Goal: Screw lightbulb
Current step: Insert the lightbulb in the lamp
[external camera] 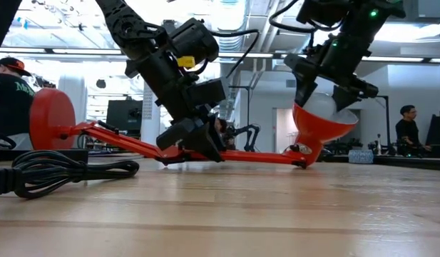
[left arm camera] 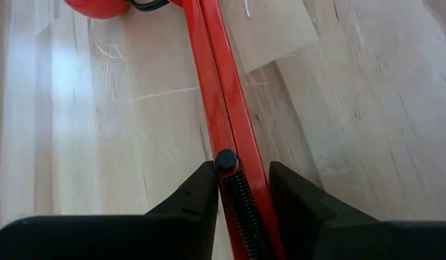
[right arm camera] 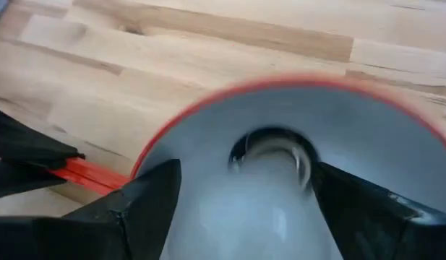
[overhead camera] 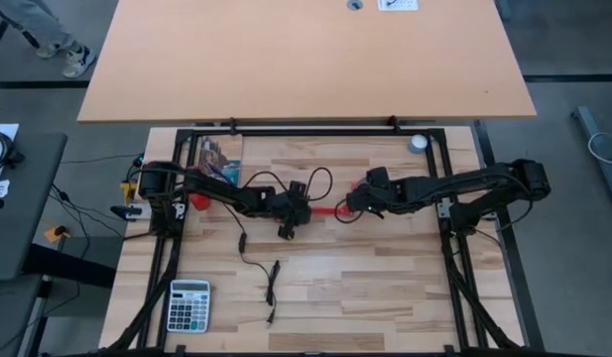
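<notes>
Left gripper (left arm camera: 241,191) clamped on red lamp arm (left arm camera: 219,94) at mid-table. Right gripper (right arm camera: 241,198) inside red lamp shade (external camera: 319,125), fingers closed around lightbulb (right arm camera: 273,202), its base at the socket (right arm camera: 269,148).

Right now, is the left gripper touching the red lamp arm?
Touching. In the left wrist view the left gripper has both fingers closed against the sides of the red lamp arm, no gap showing.
</notes>
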### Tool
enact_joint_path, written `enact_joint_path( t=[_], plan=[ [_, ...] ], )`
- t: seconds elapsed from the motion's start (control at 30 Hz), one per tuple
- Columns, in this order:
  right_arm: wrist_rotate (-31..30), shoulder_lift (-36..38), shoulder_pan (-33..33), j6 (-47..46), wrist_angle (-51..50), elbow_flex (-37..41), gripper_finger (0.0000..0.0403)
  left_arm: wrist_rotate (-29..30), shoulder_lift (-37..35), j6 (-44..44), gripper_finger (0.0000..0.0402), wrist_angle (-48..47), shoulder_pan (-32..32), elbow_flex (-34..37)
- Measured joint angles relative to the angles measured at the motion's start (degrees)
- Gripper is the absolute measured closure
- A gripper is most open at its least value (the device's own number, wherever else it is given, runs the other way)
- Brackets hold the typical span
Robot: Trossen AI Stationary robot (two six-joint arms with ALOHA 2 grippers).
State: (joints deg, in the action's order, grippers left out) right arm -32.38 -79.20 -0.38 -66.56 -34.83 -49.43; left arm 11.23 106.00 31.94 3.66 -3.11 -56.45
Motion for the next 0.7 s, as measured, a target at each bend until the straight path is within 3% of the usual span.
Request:
enact_joint_path(
  t=[0.4, 0.57, 0.7],
  plan=[
    [-1.4, 3.4, 1.3, 16.7, -2.9, -1.2, 0.0048, -0.1, 0.0, 1.3, 0.0308, -0.4, -0.2, 0.0],
    [-2.7, 5.9, 7.8, 30.7, -9.3, -3.3, 0.0053, -0.5, 0.0, 1.0, 0.0308, -0.4, -0.2, 0.0],
    [-4.4, 5.7, 14.1, 33.2, -12.2, -2.8, 0.0049, -0.4, 0.0, 0.0, 0.0308, -0.5, -0.2, 0.0]
  ],
)
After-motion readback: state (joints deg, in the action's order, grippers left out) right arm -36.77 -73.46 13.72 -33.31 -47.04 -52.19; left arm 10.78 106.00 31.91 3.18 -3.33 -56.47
